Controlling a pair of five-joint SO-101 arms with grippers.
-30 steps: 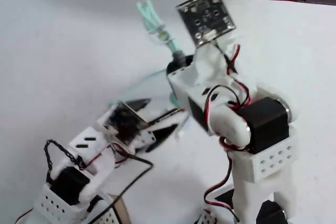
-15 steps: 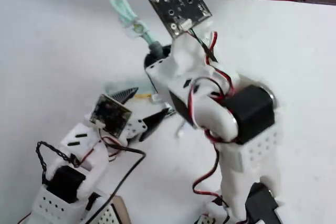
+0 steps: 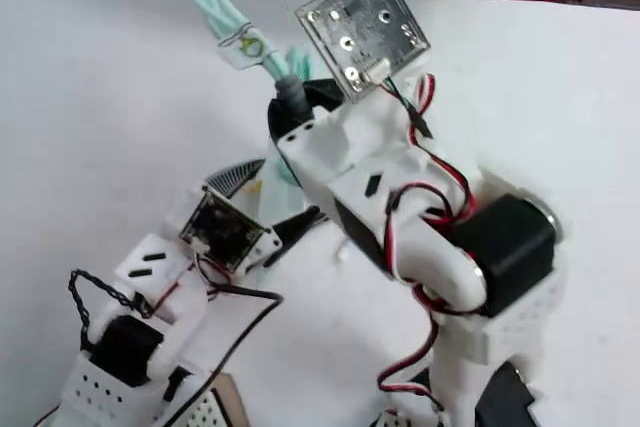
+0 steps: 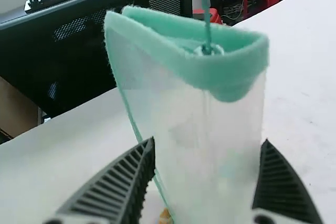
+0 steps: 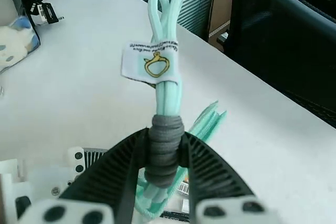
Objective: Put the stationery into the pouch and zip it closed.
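Pinching looped mint cord (image 5: 164, 72) — rubbery, perhaps — right pincer (image 5: 164, 139).

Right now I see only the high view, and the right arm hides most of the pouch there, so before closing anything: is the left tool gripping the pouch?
Observer: No. In the left wrist view the left tool is open, straddling the upright mesh pouch.
Operator: What is the right tool clamping?
Observer: Its wrist view shows the right tool shut on the grey sleeve wrapped around the mint cord, below a white label.
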